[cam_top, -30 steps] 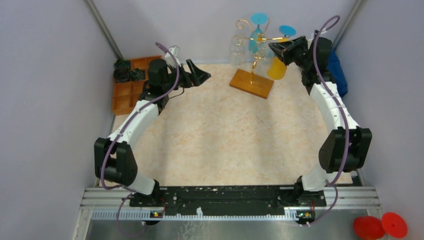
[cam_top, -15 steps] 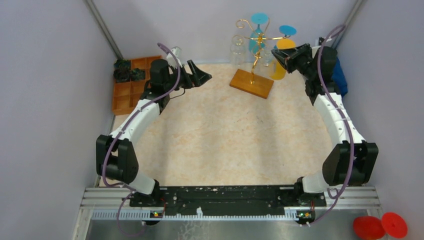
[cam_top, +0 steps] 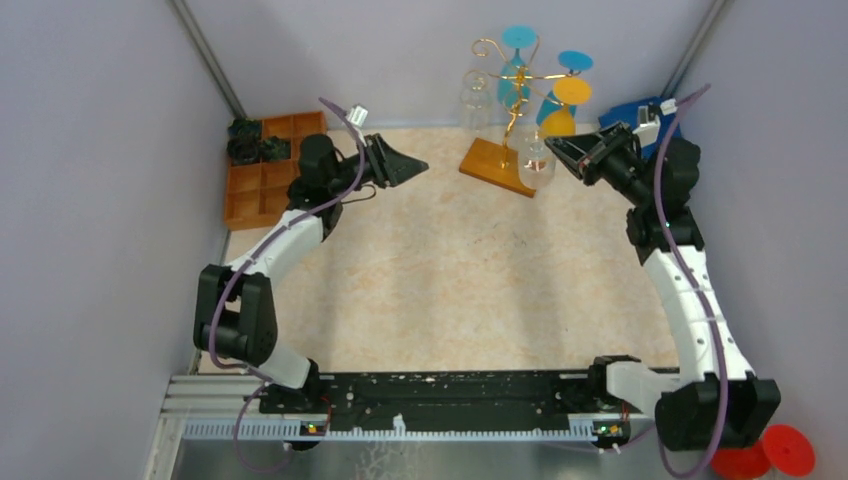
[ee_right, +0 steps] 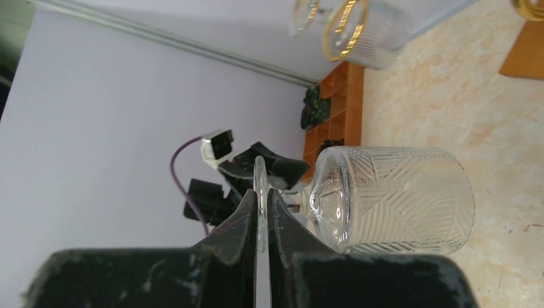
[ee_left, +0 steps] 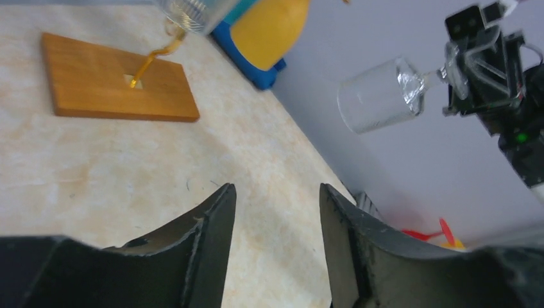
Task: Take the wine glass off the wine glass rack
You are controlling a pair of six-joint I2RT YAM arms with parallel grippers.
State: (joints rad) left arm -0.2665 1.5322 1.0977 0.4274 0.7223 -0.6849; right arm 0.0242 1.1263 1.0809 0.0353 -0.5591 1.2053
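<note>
I read the right end effector [ee_right: 261,202] as closed on the foot of the wine glass [ee_right: 391,199]. The glass hangs upside down in the air, clear of the wine glass rack [cam_top: 500,165], toward the far right corner of the bench [cam_top: 450,270]. The left end effector [ee_left: 276,192] is wide open and holds nothing. I judge removal done; at most, setting the glass down remains.

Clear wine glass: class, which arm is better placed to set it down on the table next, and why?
Right. The right hand is shut on the foot of the clear wine glass, holding it upside down, off the wine glass rack. The left hand is open, empty, apart from it.
</note>
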